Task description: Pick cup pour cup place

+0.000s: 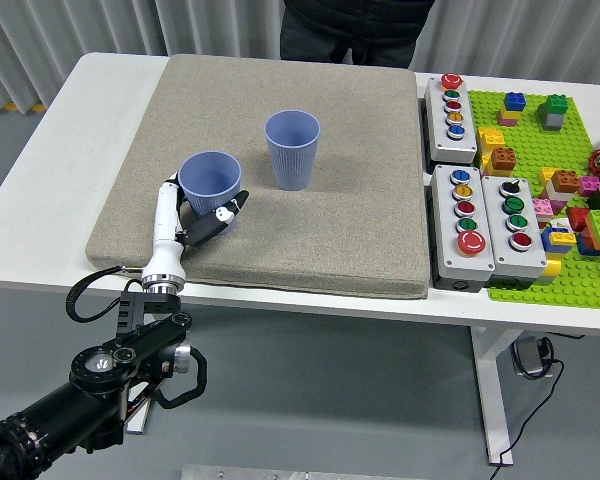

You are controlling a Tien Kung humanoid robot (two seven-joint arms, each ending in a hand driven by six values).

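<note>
- On the grey mat [310, 240], near-left part: left hand [195, 215] wrapped round the nearer blue cup [209, 181], fingers [223, 216] curled against its front wall, thumb side behind. Grasp reads as closed on the cup.
- Cup upright, mouth up; whether its base rests on the mat or is just clear of it, cannot tell (hand hides the foot).
- Key relation: second blue cup [292, 149] stands upright to the right and slightly farther back from the held one, near but apart. Pour would need travel right/forward, then a tilt toward that rim.
- Left arm is the only one in reach; right hand not in view.
- Surface: soft mat on white table [70, 130], flat, free space between the cups.
- Rt side: button boxes [470, 190] and brick plate [560, 190], well apart from the work.
- Person at far edge, torso only.
</note>
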